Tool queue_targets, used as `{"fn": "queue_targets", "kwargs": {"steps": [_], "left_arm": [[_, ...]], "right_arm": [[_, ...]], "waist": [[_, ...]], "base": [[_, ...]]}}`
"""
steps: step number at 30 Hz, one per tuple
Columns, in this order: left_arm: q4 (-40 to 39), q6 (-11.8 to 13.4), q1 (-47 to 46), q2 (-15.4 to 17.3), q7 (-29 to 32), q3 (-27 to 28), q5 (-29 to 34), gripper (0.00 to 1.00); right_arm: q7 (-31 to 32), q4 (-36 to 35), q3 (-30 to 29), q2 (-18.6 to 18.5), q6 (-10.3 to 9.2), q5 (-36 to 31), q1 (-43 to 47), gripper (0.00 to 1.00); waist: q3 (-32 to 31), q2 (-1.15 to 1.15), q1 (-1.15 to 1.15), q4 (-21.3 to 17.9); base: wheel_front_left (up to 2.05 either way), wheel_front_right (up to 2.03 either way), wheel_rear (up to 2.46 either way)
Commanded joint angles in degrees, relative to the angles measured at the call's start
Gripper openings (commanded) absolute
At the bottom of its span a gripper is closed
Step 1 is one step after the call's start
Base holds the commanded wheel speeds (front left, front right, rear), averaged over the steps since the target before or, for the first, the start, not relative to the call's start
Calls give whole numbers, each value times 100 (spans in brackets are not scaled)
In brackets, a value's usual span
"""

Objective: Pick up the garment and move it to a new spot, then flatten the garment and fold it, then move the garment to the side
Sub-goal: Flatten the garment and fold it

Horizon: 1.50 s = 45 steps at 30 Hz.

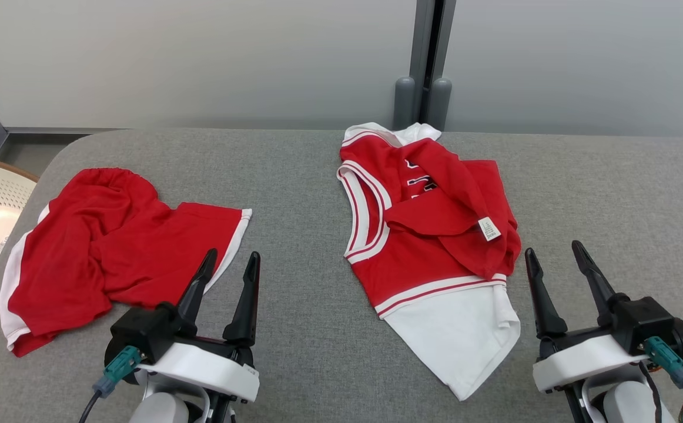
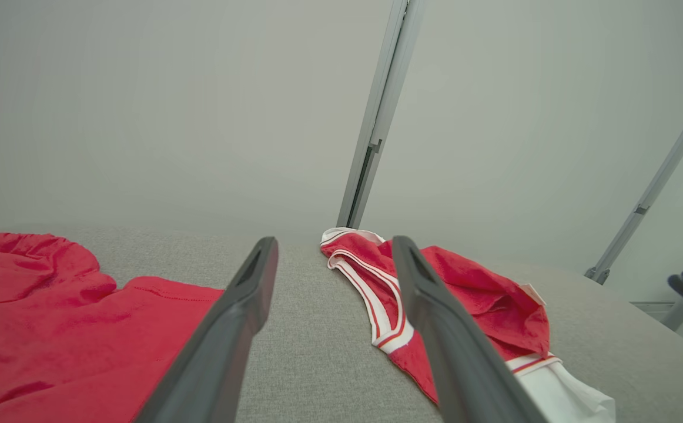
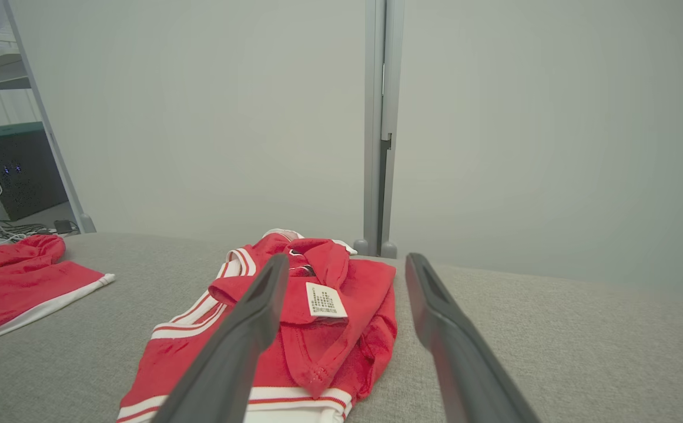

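Head view showed a red and white jersey (image 1: 429,247) lying crumpled on the grey bench (image 1: 306,194). Its top part was flopped down over its front, so a small white label (image 1: 488,228) faced up. Red shorts (image 1: 112,252) lay well apart from the jersey, on its left.

The left tool (image 1: 233,254) hung between the jersey and the shorts, nearer the shorts. Its fingers were spread wide and held nothing. The right tool (image 1: 553,247) hung just beside the jersey's right edge, also spread wide and empty.

No cloth was lifted yet, so the job looked to be at the first pick-up. I could not tell for sure which piece was meant. The jersey seemed likely, since it sat between the two tools.

To do it well, each tool should go down low at one side of the jersey. Each should pinch a good bunch of cloth and squeeze tight before lifting. Both should rise together, so the jersey hangs free and does not drag. The flopped-over part might slide off, so a slow lift would be safer. The left tool should stay on the jersey's side, so the shorts do not come along.
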Motion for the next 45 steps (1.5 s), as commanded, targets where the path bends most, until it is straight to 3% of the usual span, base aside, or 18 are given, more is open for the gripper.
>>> {"fn": "queue_targets", "kwargs": {"steps": [1, 9, 20, 26, 27, 28, 37, 42, 45], "left_arm": [[-8, -6, 69, 23, -1, 18, 30, 100], [5, -6, -20, 22, -1, -72, 33, 100], [51, -6, -264, 22, -1, -233, -114, 100], [60, -6, -334, 20, -1, -279, -160, 100], [63, -6, -351, 22, -1, -281, -162, 100], [67, -6, -364, 22, -1, -284, -163, 100], [117, -6, -246, 19, -1, -201, -100, 100], [95, -6, -211, 20, -1, -233, -111, 100], [80, -6, -197, 22, -1, -254, -103, 100]], "right_arm": [[-4, -59, -35, 6, -2, -52, 78, 100], [175, -4, -203, 152, -2, -309, -111, 100], [927, 930, -862, 242, -2, -400, -699, 100], [1063, 1360, -947, 280, -2, -360, -903, 100], [1065, 1420, -916, 287, -2, -316, -945, 36], [1035, 1453, -880, 290, -2, -284, -978, 0], [761, 1185, -846, 276, -2, -355, -1209, 0], [985, 796, -1029, -39, -2, -464, -1321, 0], [1269, 532, -1143, -444, -2, -524, -1511, 0]], "waist": [[15, 0, 0, -13], [146, 0, 0, 106], [683, 0, 0, 673], [861, 0, 0, 876], [871, 0, 0, 891], [875, 0, 0, 901], [654, 0, 0, 562], [557, 0, 0, 398], [562, 0, 0, 332]], "base": [[0, 0, 0], [0, 0, 0], [0, 0, 0], [0, 0, 0], [0, 0, 0], [0, 0, 0], [0, 0, 0], [0, 0, 0], [0, 0, 0]]}}
